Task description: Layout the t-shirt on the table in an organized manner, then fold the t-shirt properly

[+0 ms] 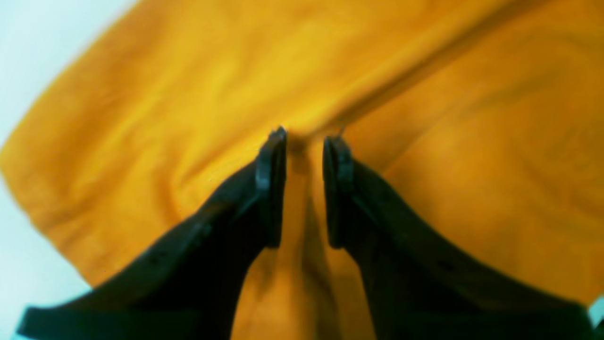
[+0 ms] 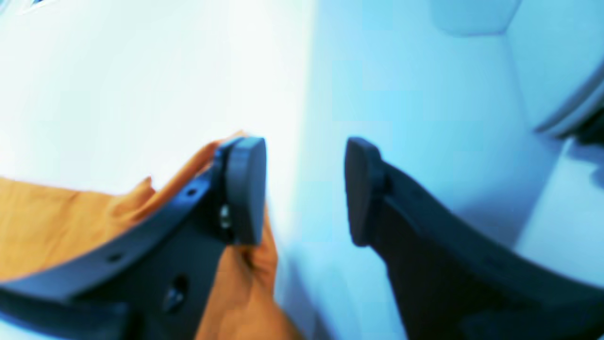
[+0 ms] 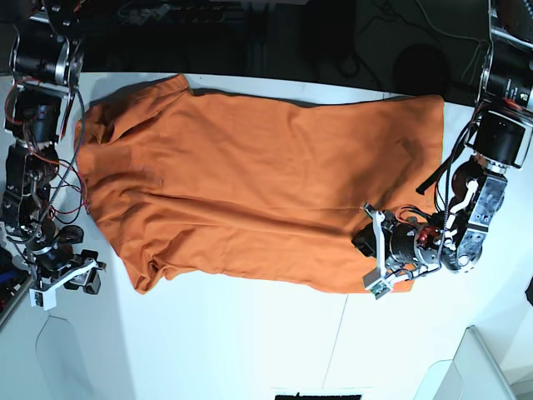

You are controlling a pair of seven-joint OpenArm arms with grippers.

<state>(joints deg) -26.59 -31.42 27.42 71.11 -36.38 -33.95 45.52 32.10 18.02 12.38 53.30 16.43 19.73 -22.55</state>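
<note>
The orange t-shirt (image 3: pixel 250 183) lies spread across the white table (image 3: pixel 250 342), with wrinkles and a bunched sleeve at its left end. My left gripper (image 3: pixel 372 250) is above the shirt's near right edge. In the left wrist view the t-shirt (image 1: pixel 188 94) lies beneath the left gripper's (image 1: pixel 304 137) part-open, empty jaws. My right gripper (image 3: pixel 71 282) is over bare table, left of the shirt and apart from it. In the right wrist view the right gripper (image 2: pixel 306 189) stands open with nothing between its fingers, and the t-shirt (image 2: pixel 47 222) shows behind the left finger.
A thin dark seam (image 3: pixel 337 333) runs across the near part of the table. A white bin corner (image 3: pixel 475 367) sits at the near right. Cables and dark equipment (image 3: pixel 250 33) line the far edge. Both arm bases stand at the table's left and right ends.
</note>
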